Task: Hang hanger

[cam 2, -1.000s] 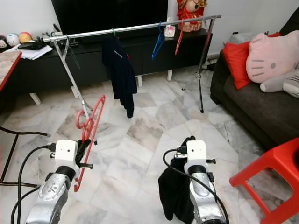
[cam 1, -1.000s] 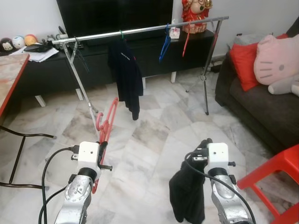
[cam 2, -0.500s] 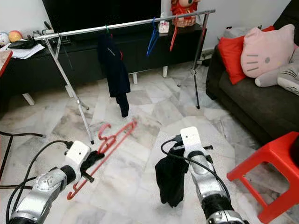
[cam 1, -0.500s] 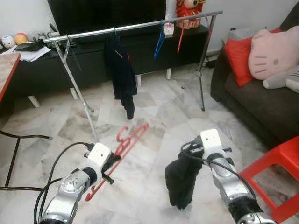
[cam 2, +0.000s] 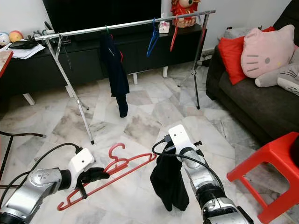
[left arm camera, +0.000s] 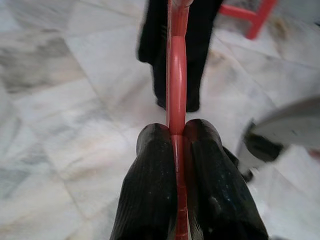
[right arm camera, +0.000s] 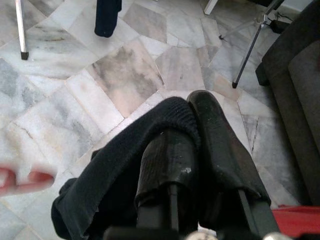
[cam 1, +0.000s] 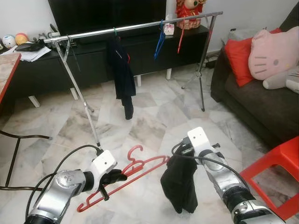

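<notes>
The right claw point(right arm camera: 192, 145) is mostly in view beside the black garment point(cam 1: 180, 184), with a fingertip showing. The red hanger point(left arm camera: 176, 95) runs off the edge in the left wrist view, hook out of frame. The red stool point(cam 1: 275, 172) is cropped, and the table point(cam 1: 7, 74) is just a sliver.

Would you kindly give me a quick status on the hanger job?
Left pincer shut on red hanger, held low and level. Right pincer shut on black garment, dangling beside hanger tip. Rail ahead across open floor.
</notes>
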